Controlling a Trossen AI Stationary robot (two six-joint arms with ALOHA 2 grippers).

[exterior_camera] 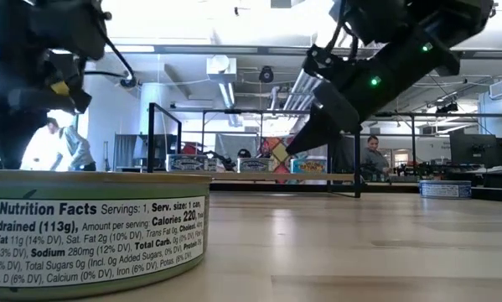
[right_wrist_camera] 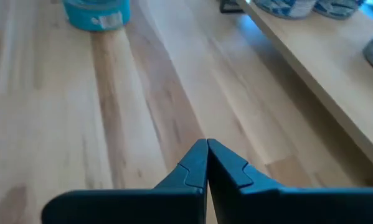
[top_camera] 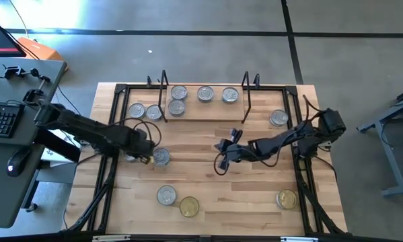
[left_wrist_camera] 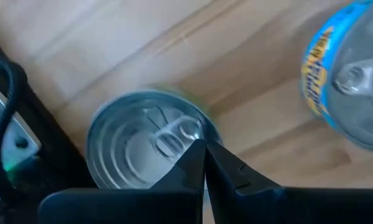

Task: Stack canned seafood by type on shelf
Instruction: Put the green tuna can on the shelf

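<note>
The shelf (top_camera: pixel 208 114) stands at the table's far side with several silver-lidded tins (top_camera: pixel 205 93) on it. My left gripper (top_camera: pixel 149 157) is shut at the table's left middle. In the left wrist view its fingertips (left_wrist_camera: pixel 205 149) stand over the lid of a silver tin (left_wrist_camera: pixel 136 146), beside the pull tab. A second tin with a blue label (left_wrist_camera: pixel 351 68) stands just beyond it on the table (top_camera: pixel 161 156). My right gripper (top_camera: pixel 221 156) is shut and empty above bare table in the middle (right_wrist_camera: pixel 206 148), on the near side of the shelf (right_wrist_camera: pixel 317 56). My left gripper's shut fingertips come from almost straight above over the silver tin's lid (left_wrist_camera: pixel 174 134), next to its pull tab. I cannot tell whether they touch it. The tin stands flat on the table.
Two tins (top_camera: pixel 144 111) stand left of the shelf's left wire frame and one (top_camera: pixel 278 118) stands to its right. Near the front edge are a silver tin (top_camera: pixel 166 195) and two gold ones (top_camera: pixel 189 206) (top_camera: pixel 286 198). One front tin fills the low view's foreground (exterior_camera: pixel 91 226). People show in the room behind.
</note>
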